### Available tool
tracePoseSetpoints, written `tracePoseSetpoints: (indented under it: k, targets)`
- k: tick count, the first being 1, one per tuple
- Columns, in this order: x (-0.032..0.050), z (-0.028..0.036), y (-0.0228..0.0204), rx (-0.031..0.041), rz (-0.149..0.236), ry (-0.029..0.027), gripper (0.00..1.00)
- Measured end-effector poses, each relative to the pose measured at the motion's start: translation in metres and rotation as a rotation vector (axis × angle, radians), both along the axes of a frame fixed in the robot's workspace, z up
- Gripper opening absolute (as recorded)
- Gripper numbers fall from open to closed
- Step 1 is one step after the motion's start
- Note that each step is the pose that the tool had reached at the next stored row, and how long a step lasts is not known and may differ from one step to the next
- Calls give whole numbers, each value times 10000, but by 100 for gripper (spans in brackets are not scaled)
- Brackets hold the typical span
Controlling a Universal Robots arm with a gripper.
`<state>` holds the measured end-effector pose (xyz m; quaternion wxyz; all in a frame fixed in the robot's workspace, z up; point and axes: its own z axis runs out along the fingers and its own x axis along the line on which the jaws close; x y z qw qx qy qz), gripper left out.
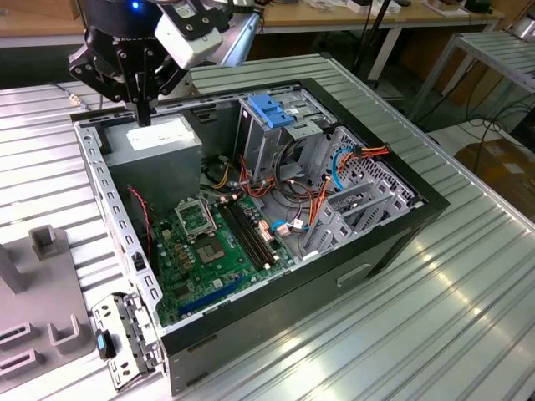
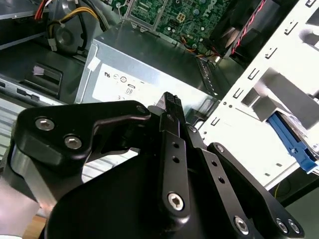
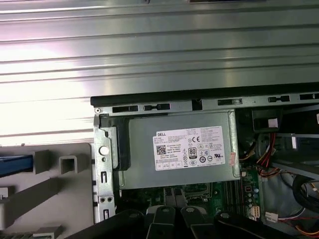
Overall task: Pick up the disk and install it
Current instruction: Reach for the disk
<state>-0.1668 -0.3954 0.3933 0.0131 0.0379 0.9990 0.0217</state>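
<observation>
My gripper point(image 1: 144, 115) hangs above the far corner of the open computer case point(image 1: 393, 242), on the exterior view's left, just over the grey power supply point(image 1: 157, 138). Its fingers are pressed together, shut, with nothing between them; in the second wrist view the gripper point(image 2: 169, 102) points at the power supply's white label point(image 2: 124, 84). In the first wrist view a blue strip point(image 3: 15, 165) lies on the grey fixture point(image 3: 55, 199). It may be the disk's rail; the disk shows at the right of the second wrist view.
Inside the case are the green motherboard point(image 1: 209, 242), a grey metal cage with a blue handle point(image 1: 272, 110) and orange and blue cables point(image 1: 351, 159). A loose metal bracket with a blue tab point(image 1: 104, 342) lies by the case's near corner. Ribbed metal tabletop point(image 1: 401, 334) surrounds everything.
</observation>
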Motion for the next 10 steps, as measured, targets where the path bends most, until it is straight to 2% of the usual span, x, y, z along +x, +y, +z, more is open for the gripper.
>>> tracePoseSetpoints:
  k: [10]
  targets:
    - [-145,0,9,1,0,0,11]
